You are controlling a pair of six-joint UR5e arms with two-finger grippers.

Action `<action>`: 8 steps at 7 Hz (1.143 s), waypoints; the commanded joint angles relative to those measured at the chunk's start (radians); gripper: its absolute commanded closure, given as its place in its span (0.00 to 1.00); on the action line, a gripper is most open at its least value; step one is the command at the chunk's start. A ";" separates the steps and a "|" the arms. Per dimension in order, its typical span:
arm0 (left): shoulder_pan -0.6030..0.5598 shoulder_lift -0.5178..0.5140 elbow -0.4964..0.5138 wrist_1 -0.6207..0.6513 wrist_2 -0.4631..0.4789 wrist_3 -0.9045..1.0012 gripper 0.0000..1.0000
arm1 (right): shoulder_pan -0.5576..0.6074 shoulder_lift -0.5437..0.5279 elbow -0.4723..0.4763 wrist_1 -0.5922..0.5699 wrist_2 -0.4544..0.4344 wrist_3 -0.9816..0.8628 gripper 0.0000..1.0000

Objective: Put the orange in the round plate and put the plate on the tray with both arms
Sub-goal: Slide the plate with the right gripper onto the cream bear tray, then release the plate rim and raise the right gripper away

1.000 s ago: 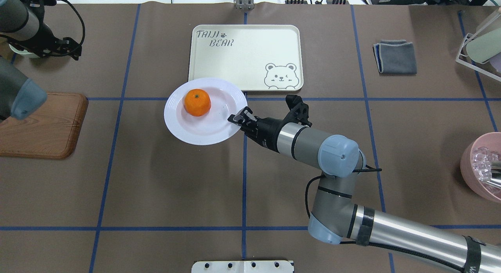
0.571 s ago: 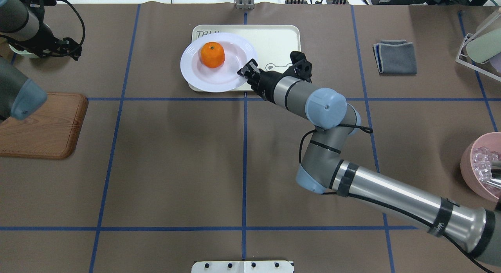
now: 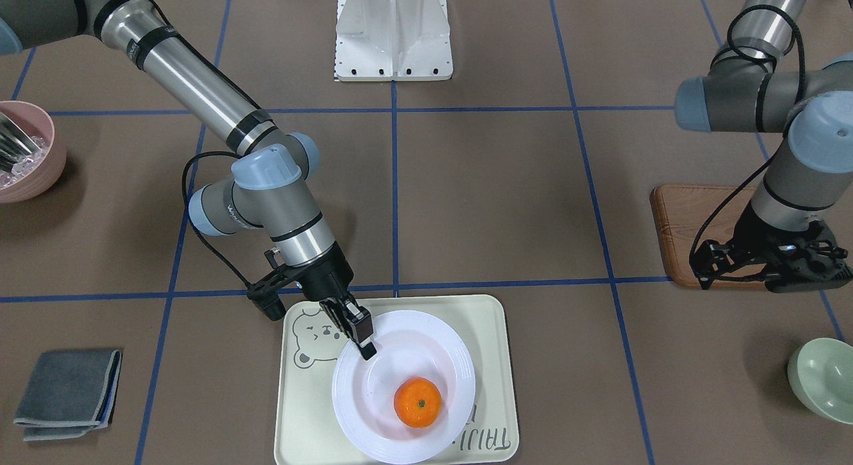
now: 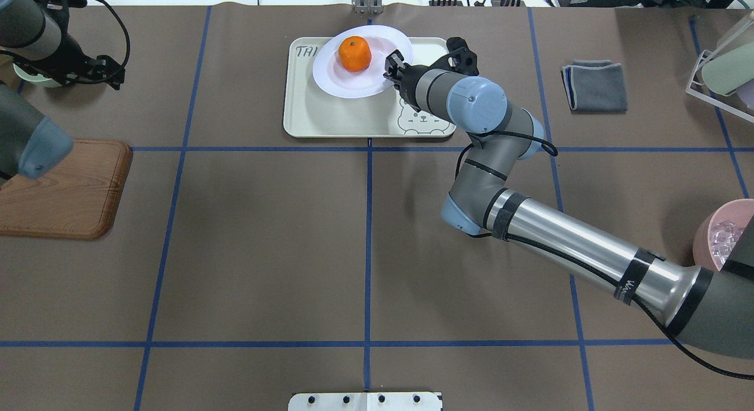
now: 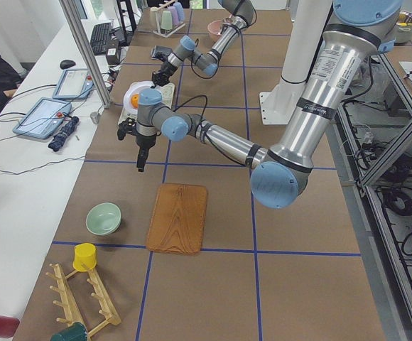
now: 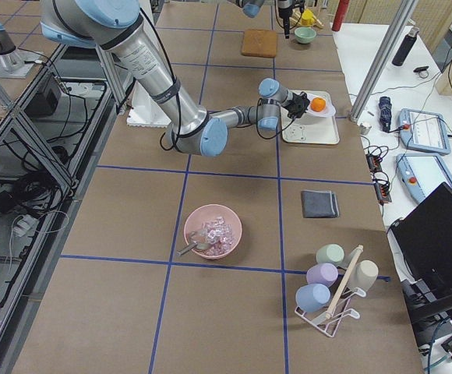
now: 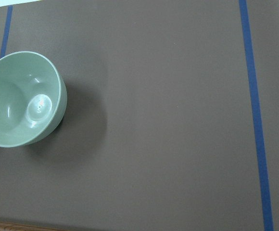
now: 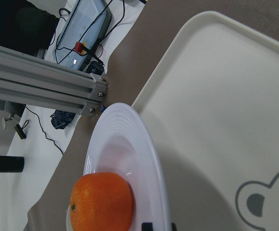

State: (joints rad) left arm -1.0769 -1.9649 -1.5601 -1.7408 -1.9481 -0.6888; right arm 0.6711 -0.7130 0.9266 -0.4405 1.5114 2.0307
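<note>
Right arm [image 4: 559, 246] is stretched out long so the right tool [image 3: 363, 338] reaches the tray [image 3: 300, 418], which lies directly under it. The tool is clamped on the plate [image 3: 340, 388], pinching only the rim on its own side. The plate looks held just above the tray rather than resting on it: slightly tipped in the wrist view, with shadow beneath. My read is that it's not set down yet. The edge grip keeps the fingers clear of the orange [image 3: 418, 402], which sits in the plate's well just past the tool tips. Left tool [image 5: 141, 162] is well apart from all this, hanging over bare tabletop [image 4: 235, 252] near a green bowl [image 7: 19, 101], nothing in it; can't tell if it's open or closed. The tabletop is a brown sheet gridded with blue tape. Room: aluminium frame posts, and a white side bench with tablets and cables beyond the tray.
</note>
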 commanded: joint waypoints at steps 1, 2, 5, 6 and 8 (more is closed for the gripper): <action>0.000 0.001 0.000 0.000 0.000 0.000 0.01 | 0.001 0.015 -0.011 -0.046 0.052 -0.003 0.99; 0.000 0.003 0.000 0.001 -0.002 0.000 0.01 | 0.001 0.010 0.001 -0.085 0.102 -0.074 0.01; -0.001 0.015 0.002 -0.006 -0.002 0.000 0.01 | 0.109 -0.084 0.324 -0.499 0.399 -0.366 0.00; -0.001 0.017 0.000 -0.006 -0.002 0.000 0.01 | 0.158 -0.098 0.371 -0.630 0.532 -0.474 0.00; -0.008 0.017 -0.015 -0.005 -0.008 0.005 0.01 | 0.267 -0.196 0.629 -1.108 0.573 -0.792 0.00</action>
State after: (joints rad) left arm -1.0801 -1.9488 -1.5656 -1.7468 -1.9518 -0.6871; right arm 0.8659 -0.8444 1.3914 -1.2513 2.0478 1.4471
